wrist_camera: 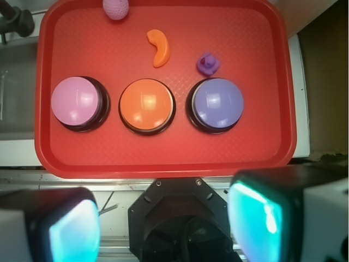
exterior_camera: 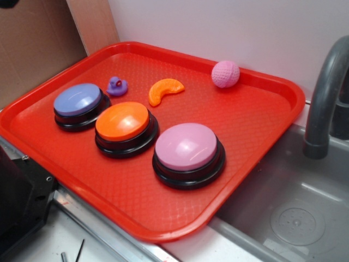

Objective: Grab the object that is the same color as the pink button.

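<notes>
The small pink dimpled ball (exterior_camera: 226, 74) lies at the far edge of the red tray (exterior_camera: 256, 131); in the wrist view it (wrist_camera: 116, 8) is at the top edge. The pink button (exterior_camera: 187, 153) stands at the right end of a row of three buttons; in the wrist view it (wrist_camera: 77, 101) is at the left. My gripper (wrist_camera: 163, 229) is open and empty, high above the tray's near edge, over the robot's black base. Its teal fingertips (wrist_camera: 73, 232) frame the bottom of the wrist view. The gripper is out of the exterior view.
An orange button (exterior_camera: 124, 126) and a blue-purple button (exterior_camera: 79, 103) stand beside the pink one. A purple duck (exterior_camera: 116, 85) and an orange crescent slice (exterior_camera: 164, 90) lie behind them. A grey sink (exterior_camera: 294, 213) with a tap (exterior_camera: 324, 103) is to the right. A wall runs behind the tray.
</notes>
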### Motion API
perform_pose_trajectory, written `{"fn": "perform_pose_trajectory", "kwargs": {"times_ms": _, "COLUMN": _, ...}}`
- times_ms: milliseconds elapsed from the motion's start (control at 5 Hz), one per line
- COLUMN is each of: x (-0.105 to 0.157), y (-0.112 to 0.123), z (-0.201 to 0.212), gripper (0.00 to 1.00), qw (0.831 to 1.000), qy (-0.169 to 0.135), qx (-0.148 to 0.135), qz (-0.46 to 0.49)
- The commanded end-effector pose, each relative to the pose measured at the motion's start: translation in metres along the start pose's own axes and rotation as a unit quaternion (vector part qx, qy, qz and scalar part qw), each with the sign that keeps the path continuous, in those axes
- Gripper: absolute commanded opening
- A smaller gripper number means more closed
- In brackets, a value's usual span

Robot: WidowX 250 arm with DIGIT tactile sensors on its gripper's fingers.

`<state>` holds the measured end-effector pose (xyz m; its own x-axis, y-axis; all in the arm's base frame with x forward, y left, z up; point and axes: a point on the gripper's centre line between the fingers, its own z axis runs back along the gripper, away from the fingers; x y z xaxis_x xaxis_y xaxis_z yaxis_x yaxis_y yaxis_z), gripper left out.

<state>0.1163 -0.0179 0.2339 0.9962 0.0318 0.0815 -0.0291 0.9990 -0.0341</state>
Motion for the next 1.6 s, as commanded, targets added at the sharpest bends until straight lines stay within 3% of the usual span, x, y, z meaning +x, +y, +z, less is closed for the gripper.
{"fn": "perform_pose_trajectory", "kwargs": {"times_ms": 0, "x": 0.000, "y": 0.000, "z": 0.000, "gripper": 1.00, "qw": 1.000, "qy": 0.000, "qx": 0.000, "qz": 0.000}}
{"fn": "perform_pose_trajectory", "kwargs": {"times_ms": 200, "x": 0.014, "y": -0.006, "z": -0.009, "gripper": 1.00, "qw": 0.999, "qy": -0.019, "qx": -0.001, "qz": 0.032}}
{"fn": "perform_pose_trajectory", "kwargs": {"times_ms": 400, "x": 0.037, "y": -0.017, "z": -0.029, "gripper": 1.00, "qw": 0.995, "qy": -0.080, "qx": 0.001, "qz": 0.057}}
{"fn": "perform_pose_trajectory", "kwargs": {"times_ms": 600, "x": 0.058, "y": -0.023, "z": -0.047, "gripper": 1.00, "qw": 0.992, "qy": -0.104, "qx": 0.009, "qz": 0.075}}
{"fn": "perform_pose_trajectory", "kwargs": {"times_ms": 800, "x": 0.082, "y": -0.028, "z": -0.067, "gripper": 1.00, "qw": 0.984, "qy": -0.151, "qx": 0.018, "qz": 0.088}}
{"fn": "perform_pose_trajectory", "kwargs": {"times_ms": 1200, "x": 0.141, "y": -0.043, "z": -0.115, "gripper": 1.00, "qw": 0.976, "qy": -0.202, "qx": -0.013, "qz": 0.079}}
{"fn": "perform_pose_trajectory", "kwargs": {"times_ms": 1400, "x": 0.165, "y": -0.044, "z": -0.140, "gripper": 1.00, "qw": 0.976, "qy": -0.205, "qx": -0.016, "qz": 0.072}}
